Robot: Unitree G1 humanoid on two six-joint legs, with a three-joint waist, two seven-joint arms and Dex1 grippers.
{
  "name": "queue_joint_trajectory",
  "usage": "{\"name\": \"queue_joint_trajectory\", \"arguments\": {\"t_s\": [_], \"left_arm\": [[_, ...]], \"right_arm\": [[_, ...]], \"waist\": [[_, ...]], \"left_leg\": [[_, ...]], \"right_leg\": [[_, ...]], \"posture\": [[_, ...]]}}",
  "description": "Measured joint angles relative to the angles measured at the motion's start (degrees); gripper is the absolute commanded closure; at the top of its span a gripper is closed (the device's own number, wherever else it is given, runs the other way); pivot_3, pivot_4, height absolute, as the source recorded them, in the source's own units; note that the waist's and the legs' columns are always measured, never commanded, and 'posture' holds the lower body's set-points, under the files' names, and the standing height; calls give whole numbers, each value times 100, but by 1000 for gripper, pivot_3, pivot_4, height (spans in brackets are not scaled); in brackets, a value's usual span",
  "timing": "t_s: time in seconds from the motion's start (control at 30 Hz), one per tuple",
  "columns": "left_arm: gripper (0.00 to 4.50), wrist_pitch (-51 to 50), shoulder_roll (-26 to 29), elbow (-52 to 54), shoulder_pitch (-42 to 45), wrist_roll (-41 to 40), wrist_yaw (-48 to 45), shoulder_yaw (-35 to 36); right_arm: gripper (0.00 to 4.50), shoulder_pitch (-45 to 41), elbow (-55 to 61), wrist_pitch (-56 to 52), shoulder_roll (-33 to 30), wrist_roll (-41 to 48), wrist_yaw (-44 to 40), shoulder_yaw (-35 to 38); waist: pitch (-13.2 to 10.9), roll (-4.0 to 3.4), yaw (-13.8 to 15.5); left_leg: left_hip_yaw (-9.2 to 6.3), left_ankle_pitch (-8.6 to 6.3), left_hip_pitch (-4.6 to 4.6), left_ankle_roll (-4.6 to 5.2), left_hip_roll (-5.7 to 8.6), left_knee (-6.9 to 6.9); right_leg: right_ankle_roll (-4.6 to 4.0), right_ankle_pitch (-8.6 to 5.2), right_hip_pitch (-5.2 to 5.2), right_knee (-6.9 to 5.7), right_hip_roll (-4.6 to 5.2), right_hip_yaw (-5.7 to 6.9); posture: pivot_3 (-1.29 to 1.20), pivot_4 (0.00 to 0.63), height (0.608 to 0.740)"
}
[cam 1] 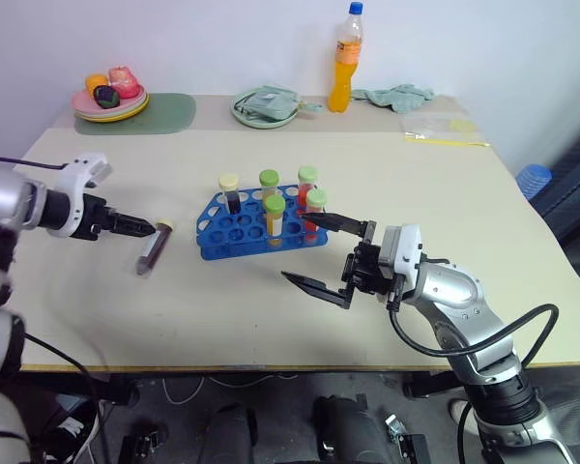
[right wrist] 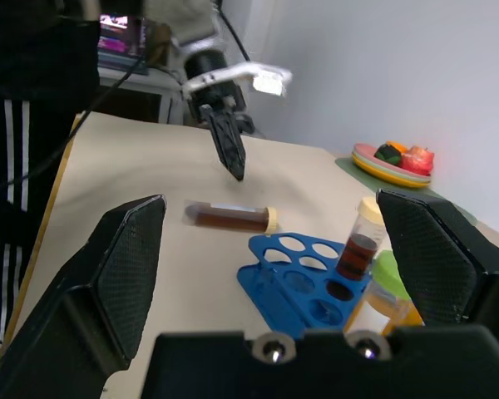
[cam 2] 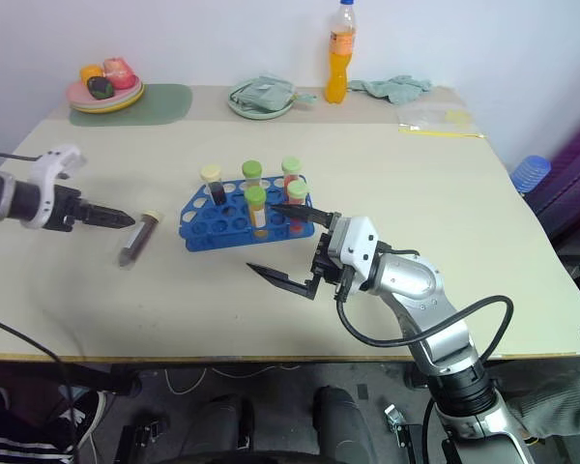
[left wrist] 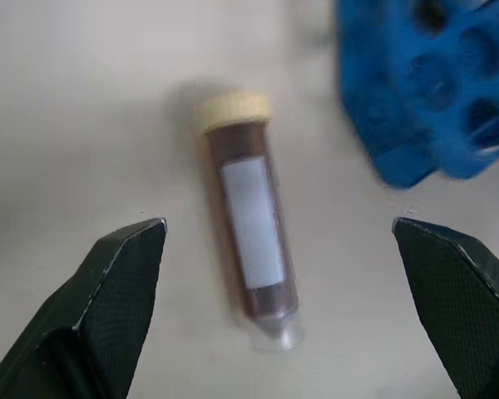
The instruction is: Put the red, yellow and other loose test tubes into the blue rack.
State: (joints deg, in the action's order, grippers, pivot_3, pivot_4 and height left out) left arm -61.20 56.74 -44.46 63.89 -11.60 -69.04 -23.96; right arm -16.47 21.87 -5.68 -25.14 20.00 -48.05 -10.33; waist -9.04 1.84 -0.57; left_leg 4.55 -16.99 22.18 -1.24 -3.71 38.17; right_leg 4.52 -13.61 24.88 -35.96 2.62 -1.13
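While the right gripper (cam 1: 319, 251) hangs with its fingers spread apart, empty, just in front of the blue rack (cam 1: 234, 232), the left gripper (left wrist: 283, 249), also spread, hovers above a maroon tube (cam 1: 154, 246) lying beside the rack.

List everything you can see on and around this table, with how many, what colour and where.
Loose tube: one, maroon, cream cap, lying left of rack.
Rack: one, blue, table centre.
Tubes in rack: five; one cream cap, four green caps.
Bottle: one, orange, blue cap, far edge.
Plates with toy food: one stack, pink and yellow, far left corner.
Green plate with cloth: one, far centre.
Cloth: one, pale green, beside bottle.
Plastic bag: one, far right.
Left gripper: open, above loose tube.
Right gripper: open, right of rack.
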Motion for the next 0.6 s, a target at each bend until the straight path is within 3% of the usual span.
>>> {"name": "queue_joint_trajectory", "arguments": {"t_s": [0.2, 0.43, 0.6], "left_arm": [[0, 821, -776, -1875, 716, 800, -241, -185], [0, 1060, -1062, -2668, 885, 1443, -980, -256], [0, 1170, -1151, -2929, 883, 1815, -869, -188]], "right_arm": [[24, 61, -5, 36, 21, -103, 53, -15], [24, 63, -6, 46, 16, -184, 151, -6], [24, 86, -7, 48, 9, -267, 214, -5]], "waist": [[-1, 17, -13], [-1, 20, -39], [3, 26, -11]], "left_leg": [[-1, 0, 7, 0, -1, 1], [-4, 0, 7, 1, -2, 1], [-5, 0, 9, 1, -1, 4]], "right_leg": [[1, 1, 5, 0, 1, 1], [2, 1, 7, -2, 0, 1], [3, 1, 6, -2, 3, 1]], "posture": [[0, 150, 740], [0, 150, 740], [0, 150, 740]]}}
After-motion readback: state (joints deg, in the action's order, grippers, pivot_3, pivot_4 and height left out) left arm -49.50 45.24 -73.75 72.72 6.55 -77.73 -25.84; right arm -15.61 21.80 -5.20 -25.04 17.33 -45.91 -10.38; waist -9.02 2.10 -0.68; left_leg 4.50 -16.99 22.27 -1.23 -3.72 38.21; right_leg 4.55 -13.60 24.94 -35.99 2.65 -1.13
